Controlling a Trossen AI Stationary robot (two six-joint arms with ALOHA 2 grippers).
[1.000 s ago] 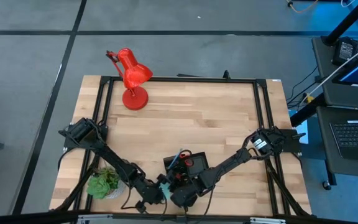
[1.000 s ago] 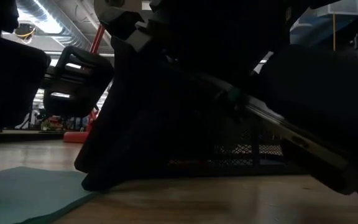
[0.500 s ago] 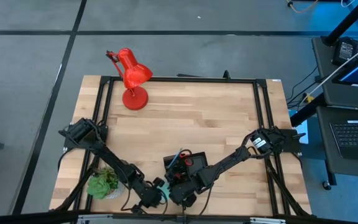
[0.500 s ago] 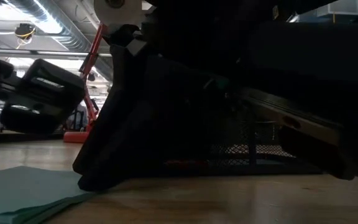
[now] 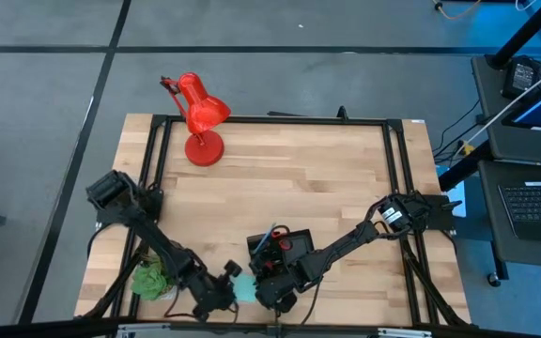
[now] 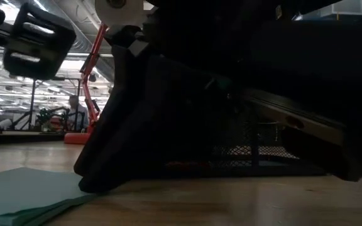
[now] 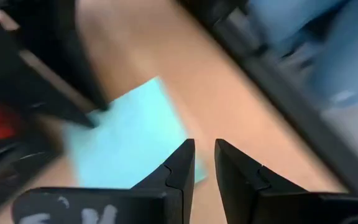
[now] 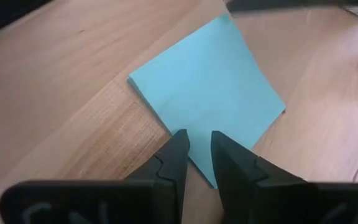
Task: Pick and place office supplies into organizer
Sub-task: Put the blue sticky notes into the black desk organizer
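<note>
Two arms of dark, near-black construction, each built of slim straight links joined by bulkier blocky joint housings. Left arm (image 5: 153, 242): boxy black shoulder block at its base, thin dark cable loops alongside the lower links. Right arm (image 5: 346, 246): matching build, with a pale grey-white patch, possibly a label, on the joint housing near its base, and dark cabling trailing off the forearm. Left gripper (image 7: 204, 163): two matte black fingers, tapered to narrow tips with stepped inner edges, on a flat black crossbar bearing faint pale handwritten marks. Right gripper (image 8: 197, 155): identical tapered black fingers, with similar scrawled marks on its crossbar.
</note>
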